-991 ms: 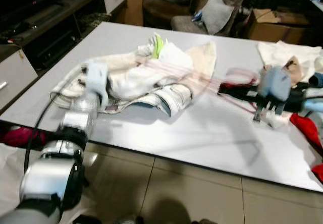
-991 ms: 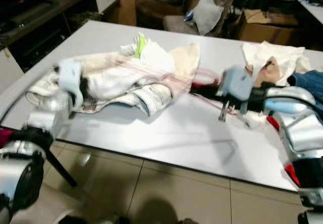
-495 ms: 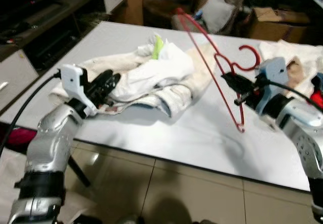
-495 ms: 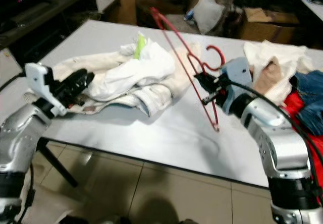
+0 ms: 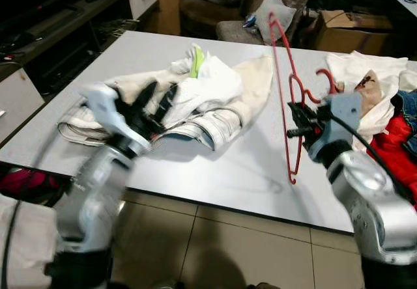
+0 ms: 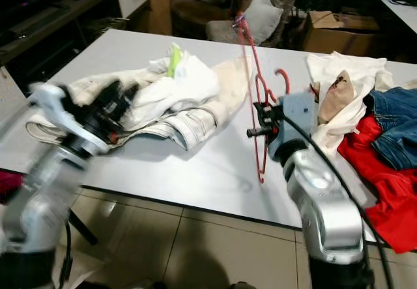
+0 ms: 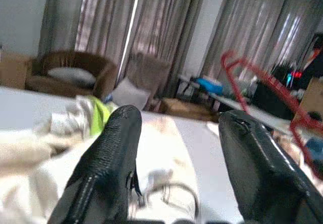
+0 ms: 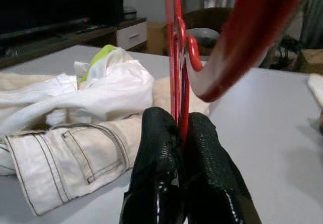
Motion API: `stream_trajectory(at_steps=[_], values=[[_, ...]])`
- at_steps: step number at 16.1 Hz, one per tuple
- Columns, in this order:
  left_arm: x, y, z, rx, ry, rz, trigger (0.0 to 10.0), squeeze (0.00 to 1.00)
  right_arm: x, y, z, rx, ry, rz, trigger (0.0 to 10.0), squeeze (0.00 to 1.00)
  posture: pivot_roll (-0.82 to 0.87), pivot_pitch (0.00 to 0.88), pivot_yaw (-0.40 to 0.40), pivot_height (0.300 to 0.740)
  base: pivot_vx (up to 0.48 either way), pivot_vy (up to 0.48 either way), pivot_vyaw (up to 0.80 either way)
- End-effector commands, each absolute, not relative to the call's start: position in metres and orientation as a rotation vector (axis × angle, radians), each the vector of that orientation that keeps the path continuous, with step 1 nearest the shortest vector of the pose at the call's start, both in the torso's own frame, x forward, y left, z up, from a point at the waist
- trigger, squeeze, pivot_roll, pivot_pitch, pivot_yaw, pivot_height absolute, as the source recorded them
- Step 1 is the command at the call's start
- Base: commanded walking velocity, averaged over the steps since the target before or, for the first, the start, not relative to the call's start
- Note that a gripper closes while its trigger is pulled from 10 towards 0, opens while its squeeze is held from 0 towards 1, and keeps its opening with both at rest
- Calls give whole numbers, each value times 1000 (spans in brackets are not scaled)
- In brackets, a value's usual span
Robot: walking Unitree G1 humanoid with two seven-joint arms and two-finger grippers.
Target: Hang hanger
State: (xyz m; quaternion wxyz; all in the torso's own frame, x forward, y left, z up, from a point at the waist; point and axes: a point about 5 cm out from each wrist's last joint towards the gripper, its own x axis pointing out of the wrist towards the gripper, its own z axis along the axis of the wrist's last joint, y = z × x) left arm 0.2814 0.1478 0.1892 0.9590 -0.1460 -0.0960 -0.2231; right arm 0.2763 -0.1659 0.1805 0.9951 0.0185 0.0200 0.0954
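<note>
Counter [image 5: 215,165]: carries a heap of pale clothes [image 5: 195,94] at the left. Hanger [image 5: 290,100]: red, held upright above the counter's right side, clamped in the right tool [image 5: 301,121]. Left tool [image 5: 153,103]: fingers spread, empty, over the clothes. Step in hand: hanger lifted, not hung. Next move calls for carrying it to a rail.

R gripper [image 6: 260,121] pinches a red hanger [image 6: 256,100] near its neck, held upright above the grey table [image 6: 215,165], hook toward the R arm. L gripper [image 6: 116,105], blurred, fingers apart, sits over a pile of cream clothes [image 6: 176,97] w/ pale jeans [image 6: 192,125]. Red cloth [image 6: 381,178], blue denim [image 6: 394,129] at table's R edge.
</note>
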Motion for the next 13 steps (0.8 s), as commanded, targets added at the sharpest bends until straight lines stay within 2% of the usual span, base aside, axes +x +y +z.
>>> stream_trajectory(at_steps=[1,2,7,13], values=[[279,146,188,-258,-194,-421,10000,1000,274,-170,185,96,-13,142,10000,0,-50,0,24,740,0,0,0],[277,144,181,-249,-168,-405,10000,1000,271,-168,184,161,-14,122,10000,0,-50,0,23,740,0,0,0],[266,128,157,-178,-97,-395,10000,1000,263,-166,180,270,-1,69,10000,0,-52,0,28,740,0,0,0],[271,123,152,-201,-86,-389,10000,1000,262,-168,175,259,19,-10,10000,0,-78,0,40,740,0,0,0]])
